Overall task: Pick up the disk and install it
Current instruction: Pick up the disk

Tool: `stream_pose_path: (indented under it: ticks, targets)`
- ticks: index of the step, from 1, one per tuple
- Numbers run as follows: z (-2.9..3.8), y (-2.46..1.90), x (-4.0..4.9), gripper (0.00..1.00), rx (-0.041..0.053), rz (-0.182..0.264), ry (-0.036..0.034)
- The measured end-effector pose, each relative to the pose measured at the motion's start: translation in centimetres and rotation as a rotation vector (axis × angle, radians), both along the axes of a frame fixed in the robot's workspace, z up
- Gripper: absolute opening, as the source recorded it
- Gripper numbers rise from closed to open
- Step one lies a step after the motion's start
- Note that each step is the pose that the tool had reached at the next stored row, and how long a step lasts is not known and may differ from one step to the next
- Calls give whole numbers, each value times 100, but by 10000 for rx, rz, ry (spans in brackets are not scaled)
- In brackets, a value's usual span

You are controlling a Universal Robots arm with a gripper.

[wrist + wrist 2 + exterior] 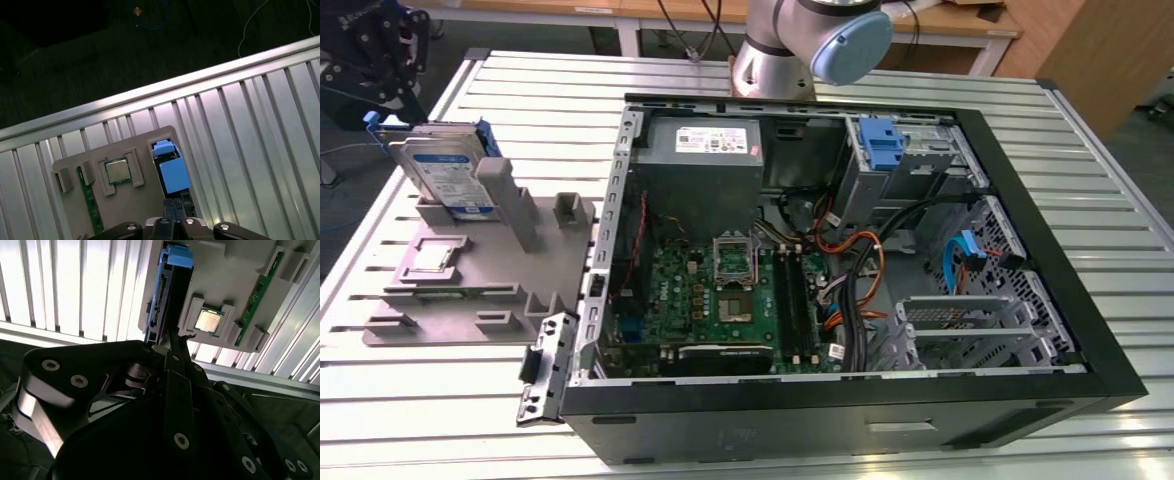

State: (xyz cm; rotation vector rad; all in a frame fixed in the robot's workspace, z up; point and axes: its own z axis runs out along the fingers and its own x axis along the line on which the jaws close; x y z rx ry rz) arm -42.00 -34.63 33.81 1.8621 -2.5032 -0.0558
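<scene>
Slatted table (1067,150): disk (438,172) upright in grey fixture (507,275)

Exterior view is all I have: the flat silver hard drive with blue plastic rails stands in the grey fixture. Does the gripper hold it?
Observer: No. In the first wrist view the gripper points at the silver hard drive, at its blue end, with nothing clamped.
Operator: Fingers open?
Observer: The fingers are shut, pressed together.
Operator: Anything beside the drive?
Observer: A square silver processor chip in the next pocket of the grey fixture.
</scene>
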Motion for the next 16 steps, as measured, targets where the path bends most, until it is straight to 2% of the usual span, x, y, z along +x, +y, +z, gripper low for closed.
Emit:
stream_pose_path:
  ticks: [3,7,16]
  targets:
    - [-1,0,2,10,38,299,1]
    - [-1,1,7,10,185,507,-2]
    - [-6,3,16,10,196,509,-5]
